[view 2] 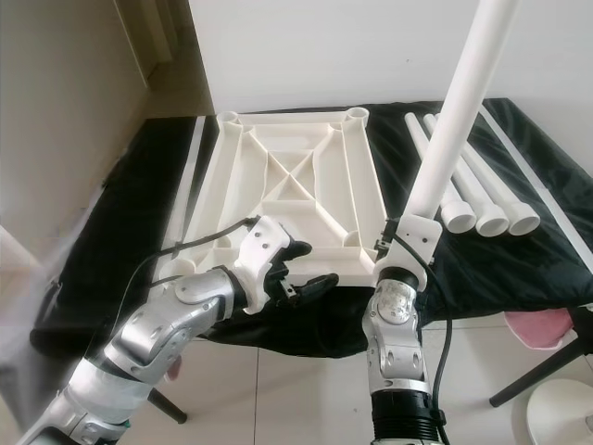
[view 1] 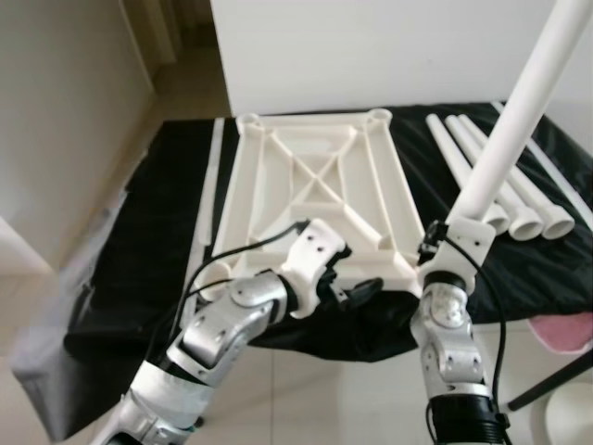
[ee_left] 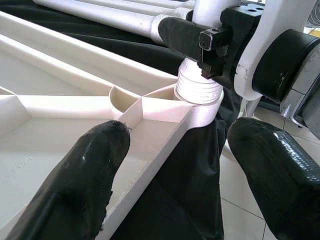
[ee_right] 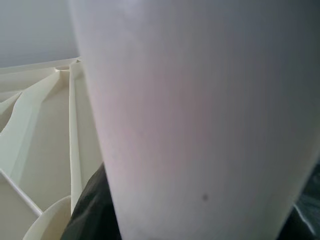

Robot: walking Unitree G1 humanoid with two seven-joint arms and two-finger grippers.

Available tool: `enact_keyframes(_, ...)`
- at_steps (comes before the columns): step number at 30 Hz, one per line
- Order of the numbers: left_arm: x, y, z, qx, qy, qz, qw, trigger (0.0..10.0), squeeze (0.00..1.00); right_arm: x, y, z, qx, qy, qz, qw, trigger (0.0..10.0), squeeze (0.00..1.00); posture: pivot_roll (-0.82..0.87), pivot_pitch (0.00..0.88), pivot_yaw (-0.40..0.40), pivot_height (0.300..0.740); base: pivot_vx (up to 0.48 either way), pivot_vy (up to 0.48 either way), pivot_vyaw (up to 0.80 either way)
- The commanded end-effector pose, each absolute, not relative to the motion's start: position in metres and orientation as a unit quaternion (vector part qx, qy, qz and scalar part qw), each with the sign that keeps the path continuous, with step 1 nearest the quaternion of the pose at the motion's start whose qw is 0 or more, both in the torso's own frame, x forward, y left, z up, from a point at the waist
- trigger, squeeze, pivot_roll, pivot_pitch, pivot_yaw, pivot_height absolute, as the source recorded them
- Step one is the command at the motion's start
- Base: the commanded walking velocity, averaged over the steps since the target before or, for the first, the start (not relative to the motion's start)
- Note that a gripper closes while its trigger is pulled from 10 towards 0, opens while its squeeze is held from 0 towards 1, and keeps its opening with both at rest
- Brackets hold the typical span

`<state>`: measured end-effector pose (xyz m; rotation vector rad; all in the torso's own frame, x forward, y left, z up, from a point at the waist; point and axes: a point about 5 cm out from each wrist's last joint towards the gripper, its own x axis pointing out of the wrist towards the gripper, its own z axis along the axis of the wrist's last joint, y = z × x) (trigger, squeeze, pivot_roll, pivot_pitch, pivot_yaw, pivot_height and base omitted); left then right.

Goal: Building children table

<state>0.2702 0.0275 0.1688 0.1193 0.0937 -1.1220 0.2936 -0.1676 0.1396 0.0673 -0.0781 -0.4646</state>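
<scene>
White plastic all round: the tabletop [view 1: 315, 185] lies upside down on a black cloth [view 1: 139, 241], ribs up, with a socket [ee_left: 200, 102] at its near right corner. The right gripper [view 1: 443, 243] is clenched on a leg [view 1: 519, 111] near its lower end, its threaded tip sitting in that socket, the tube leaning up and away. The left gripper [ee_left: 175, 165] hangs released at the near edge beside the corner, touching nothing. Three spare legs [view 1: 505, 199] lie on the cloth to the right. Hollow, light and stiff, I judge, but smooth and slippery; gripping low near the thread looks best for twisting, with the ribbed frame braced
</scene>
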Motion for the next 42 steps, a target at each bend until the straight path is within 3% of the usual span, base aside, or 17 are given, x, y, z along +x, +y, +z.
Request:
enact_keyframes(1, 0.269, 0.029, 0.168, 0.057, 0.051, -0.570, 0.818, 10.0, 0.00, 0.288, -0.170, 0.123, 0.040, -0.009, -0.212, 0.976, 10.0, 0.66, -0.10, 0.000, 0.041, 0.740, 0.000, 0.000, 0.00)
enact_keyframes(2, 0.269, 0.029, 0.168, 0.057, 0.051, -0.570, 0.818, 10.0, 0.00, 0.288, -0.170, 0.123, 0.040, -0.009, -0.212, 0.976, 10.0, 0.66, -0.10, 0.000, 0.041, 0.740, 0.000, 0.000, 0.00)
enact_keyframes(3, 0.269, 0.028, 0.168, 0.057, 0.051, -0.570, 0.818, 10.0, 0.00, 0.289, -0.169, 0.125, 0.044, -0.018, -0.198, 0.979, 10.0, 1.00, -0.10, 0.000, 0.041, 0.740, 0.000, 0.000, 0.00)
enact_keyframes(10, 0.269, 0.028, 0.168, 0.058, 0.050, -0.572, 0.817, 10.0, 0.00, 0.292, -0.172, 0.136, 0.052, -0.063, -0.145, 0.986, 10.0, 1.00, -0.11, 0.000, 0.048, 0.740, 0.000, 0.000, 0.00)
enact_keyframes(11, 0.269, 0.028, 0.168, 0.058, 0.050, -0.572, 0.817, 10.0, 0.00, 0.292, -0.175, 0.137, 0.052, -0.067, -0.134, 0.987, 10.0, 0.93, -0.11, 0.000, 0.052, 0.740, 0.000, 0.000, 0.00)
enact_keyframes(12, 0.269, 0.028, 0.168, 0.058, 0.050, -0.572, 0.817, 10.0, 0.00, 0.292, -0.175, 0.137, 0.052, -0.067, -0.134, 0.987, 10.0, 0.93, -0.11, 0.000, 0.052, 0.740, 0.000, 0.000, 0.00)
enact_keyframes(13, 0.268, 0.028, 0.168, 0.058, 0.049, -0.573, 0.816, 10.0, 0.00, 0.293, -0.177, 0.138, 0.049, -0.071, -0.121, 0.989, 10.0, 0.18, -0.11, 0.000, 0.052, 0.740, 0.000, 0.000, 0.00)
enact_keyframes(14, 0.268, 0.028, 0.168, 0.058, 0.049, -0.574, 0.815, 10.0, 0.00, 0.294, -0.179, 0.138, 0.050, -0.070, -0.102, 0.991, 10.0, 0.00, -0.11, 0.000, 0.054, 0.740, 0.000, 0.000, 0.00)
enact_keyframes(17, 0.268, 0.028, 0.168, 0.058, 0.049, -0.574, 0.815, 10.0, 0.00, 0.294, -0.179, 0.138, 0.050, -0.070, -0.102, 0.991, 10.0, 0.00, -0.11, 0.000, 0.054, 0.740, 0.000, 0.000, 0.00)
enact_keyframes(21, 0.269, 0.027, 0.169, 0.058, 0.049, -0.575, 0.815, 10.0, 0.00, 0.297, -0.186, 0.136, 0.036, -0.068, -0.045, 0.996, 10.0, 0.00, -0.12, 0.000, 0.059, 0.740, 0.000, 0.000, 0.00)
enact_keyframes(23, 0.271, 0.027, 0.169, 0.060, 0.048, -0.575, 0.814, 10.0, 0.00, 0.302, -0.197, 0.136, -0.004, -0.066, 0.030, 0.997, 10.0, 0.00, -0.12, 0.000, 0.061, 0.740, 0.000, 0.000, 0.00)
enact_keyframes(29, 0.271, 0.027, 0.170, 0.061, 0.047, -0.576, 0.814, 10.0, 0.00, 0.306, -0.204, 0.137, -0.024, -0.061, 0.089, 0.994, 10.0, 0.00, -0.12, 0.000, 0.064, 0.740, 0.000, 0.000, 0.00)
enact_keyframes(34, 0.272, 0.027, 0.170, 0.068, 0.046, -0.578, 0.812, 10.0, 0.00, 0.315, -0.201, 0.136, -0.065, -0.024, 0.222, 0.973, 10.0, 0.00, -0.11, 0.000, 0.066, 0.740, 0.000, 0.000, 0.00)
enact_keyframes(40, 0.269, 0.024, 0.170, 0.072, 0.045, -0.582, 0.809, 10.0, 0.00, 0.323, -0.200, 0.141, -0.095, -0.021, 0.282, 0.955, 10.0, 0.00, -0.11, 0.000, 0.066, 0.740, 0.000, 0.000, 0.00)
enact_keyframes(41, 0.269, 0.023, 0.170, 0.072, 0.045, -0.583, 0.808, 10.0, 0.00, 0.325, -0.200, 0.143, -0.101, -0.020, 0.289, 0.952, 9.6, 0.00, -0.10, 0.000, 0.068, 0.740, 0.000, 0.000, 0.00)
enact_keyframes(42, 0.268, 0.023, 0.170, 0.072, 0.044, -0.584, 0.807, 10.0, 0.00, 0.327, -0.200, 0.144, -0.105, -0.019, 0.295, 0.949, 7.5, 0.00, -0.10, 0.000, 0.067, 0.740, 0.000, 0.000, 0.00)
